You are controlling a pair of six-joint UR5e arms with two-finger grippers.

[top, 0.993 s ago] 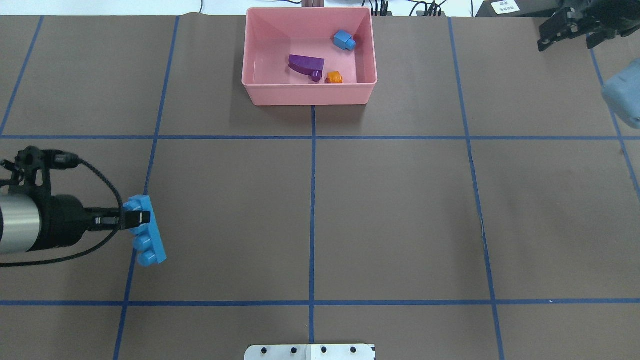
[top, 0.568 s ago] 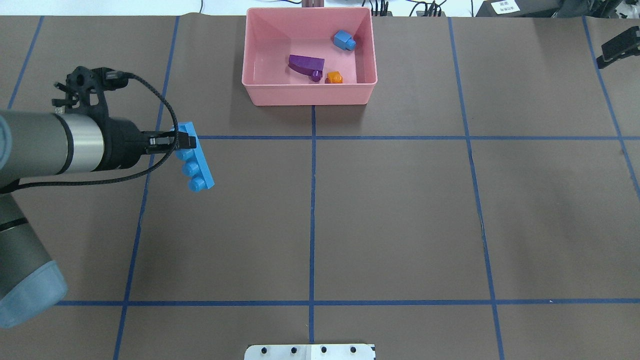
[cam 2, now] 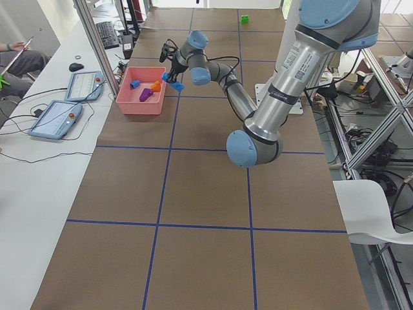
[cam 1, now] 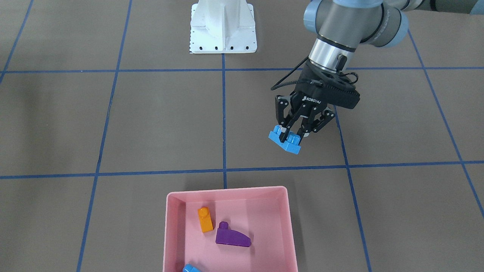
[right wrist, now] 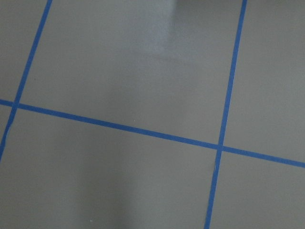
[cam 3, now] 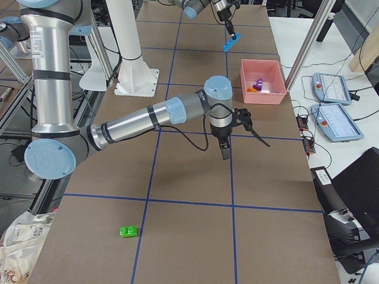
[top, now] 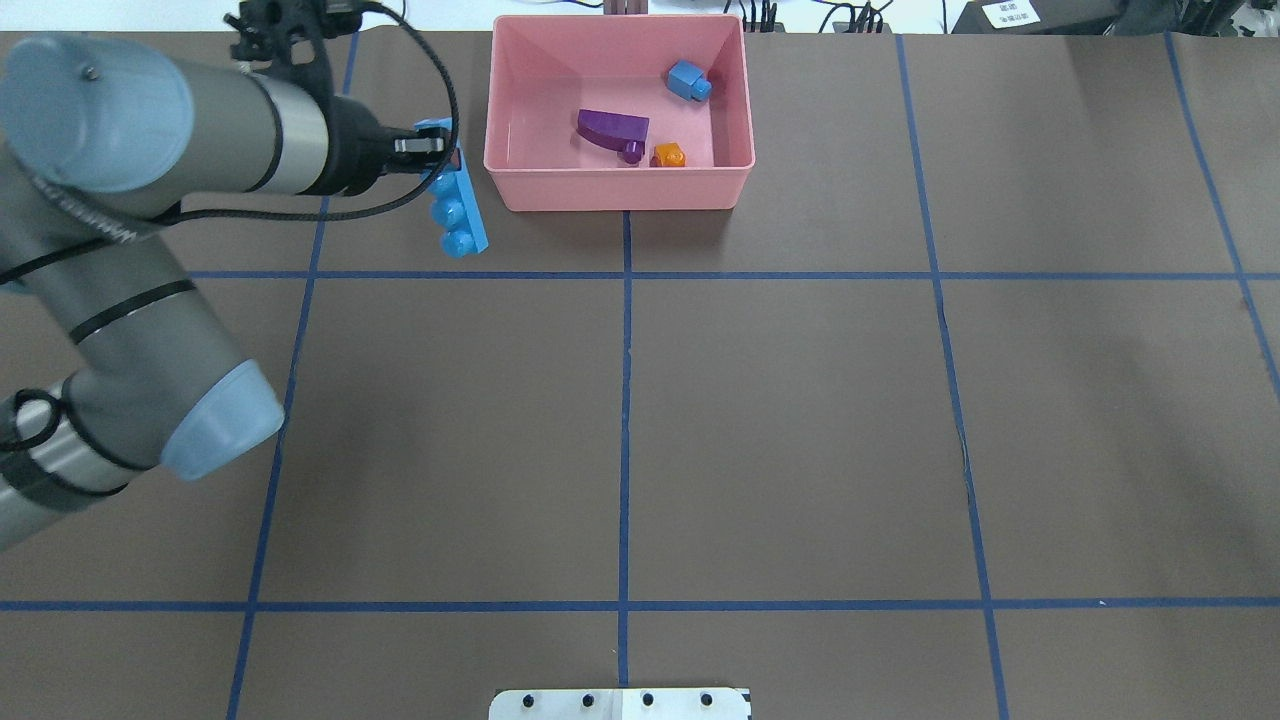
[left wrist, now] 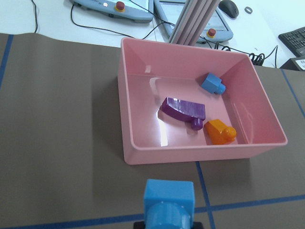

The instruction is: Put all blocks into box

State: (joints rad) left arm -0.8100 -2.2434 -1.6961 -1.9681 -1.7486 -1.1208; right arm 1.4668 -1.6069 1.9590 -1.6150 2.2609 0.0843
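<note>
The green brick (cam 3: 128,231) lies lower left in the right-side view, well apart from the pink box (top: 620,190). Whether the right tool (cam 3: 224,152) is wide or narrow is impossible to tell. Upper left overhead, the left tool (top: 440,147) pinches the long blue brick (top: 458,215) by one end, just outside the box wall. Released early, it would likely land on the worktop.
</note>
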